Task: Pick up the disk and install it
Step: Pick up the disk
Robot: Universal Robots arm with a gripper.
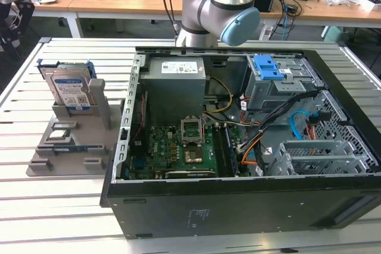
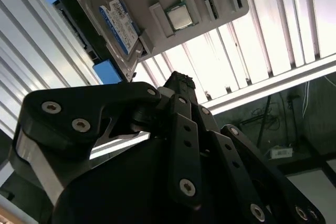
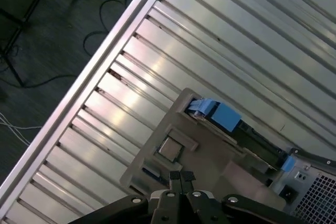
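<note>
Here, labelled disk (image 1: 70, 91) in stand (image 1: 66, 147)

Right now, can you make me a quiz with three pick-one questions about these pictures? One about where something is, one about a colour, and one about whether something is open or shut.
1. Where is the disk?
A. Flat on the floor.
B. Standing in the grey stand.
C. On a chair.

2. What colour is the frame around the disk?
A. Red.
B. Green.
C. Blue.

3. How is the computer case?
A. Open, with its green board showing.
B. Closed up.
C. Upside down.

Answers:
1 B, in the exterior view the disk stands upright in the stand's slot.
2 C, blue plastic edges the disk in the second wrist view.
3 A, the case's upper side is off and the parts inside show.
</note>
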